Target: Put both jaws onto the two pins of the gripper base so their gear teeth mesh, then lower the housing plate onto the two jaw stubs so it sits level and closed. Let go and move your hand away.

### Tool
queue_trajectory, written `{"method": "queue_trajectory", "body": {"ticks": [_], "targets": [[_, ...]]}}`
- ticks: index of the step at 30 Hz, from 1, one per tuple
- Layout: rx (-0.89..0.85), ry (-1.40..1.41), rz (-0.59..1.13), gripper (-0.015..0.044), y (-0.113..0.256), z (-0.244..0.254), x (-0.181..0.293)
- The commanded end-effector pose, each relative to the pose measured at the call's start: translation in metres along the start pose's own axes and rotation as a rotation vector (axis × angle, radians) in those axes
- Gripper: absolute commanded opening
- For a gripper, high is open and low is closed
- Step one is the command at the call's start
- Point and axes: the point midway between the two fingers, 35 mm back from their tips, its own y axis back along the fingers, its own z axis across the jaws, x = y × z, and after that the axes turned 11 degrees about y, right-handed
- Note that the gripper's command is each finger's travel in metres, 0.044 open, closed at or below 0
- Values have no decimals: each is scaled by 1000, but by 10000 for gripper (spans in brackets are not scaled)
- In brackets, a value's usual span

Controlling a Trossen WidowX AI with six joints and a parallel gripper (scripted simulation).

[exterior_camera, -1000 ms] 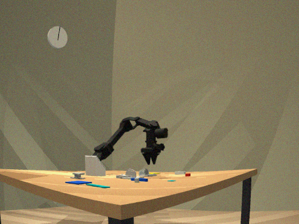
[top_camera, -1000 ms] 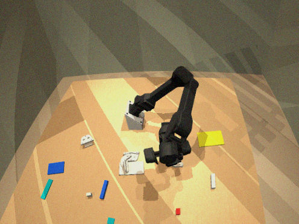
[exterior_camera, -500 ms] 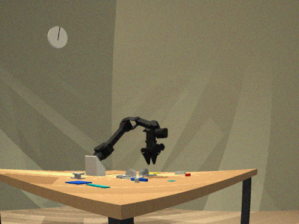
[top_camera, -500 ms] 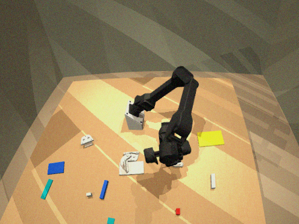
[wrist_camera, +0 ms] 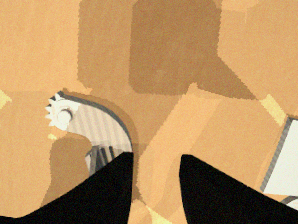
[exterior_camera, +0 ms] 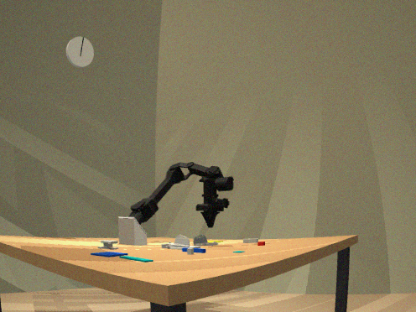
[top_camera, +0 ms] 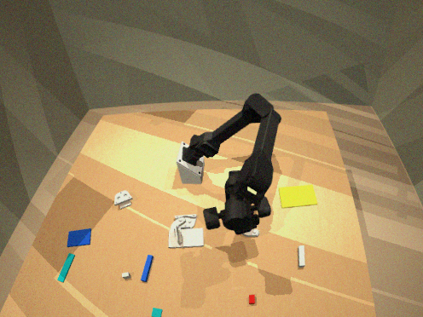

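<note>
The white gripper base (top_camera: 195,239) (wrist_camera: 281,165) lies flat in the middle of the table. One jaw (top_camera: 179,234) (exterior_camera: 182,240) is on its left part; whether it is fully seated is too small to tell. The other jaw (top_camera: 252,233) (wrist_camera: 107,124) lies on the table away from the base, its gear end at the left in the wrist view. My gripper (exterior_camera: 210,226) (wrist_camera: 156,163) is slightly open and empty, above the table beside this jaw; its left finger hides part of the jaw. The housing plate (top_camera: 123,198) (exterior_camera: 109,243) rests apart at the left.
A yellow sheet (top_camera: 298,196) and a white block (top_camera: 301,256) lie at the right. A red cube (top_camera: 252,299), a blue bar (top_camera: 147,268) and a small white block (top_camera: 125,275) lie in front. A teal bar (top_camera: 66,268) and a blue sheet (top_camera: 79,238) lie at the left.
</note>
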Motion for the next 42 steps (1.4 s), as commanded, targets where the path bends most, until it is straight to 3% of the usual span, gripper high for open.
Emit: {"method": "queue_trajectory", "body": {"ticks": [1, 20, 37, 42], "targets": [[-4, 3, -1, 0, 0, 1, 0], [-4, 3, -1, 0, 0, 1, 0], [0, 0, 0, 440, 0, 0, 0], [0, 0, 0, 440, 0, 0, 0]]}}
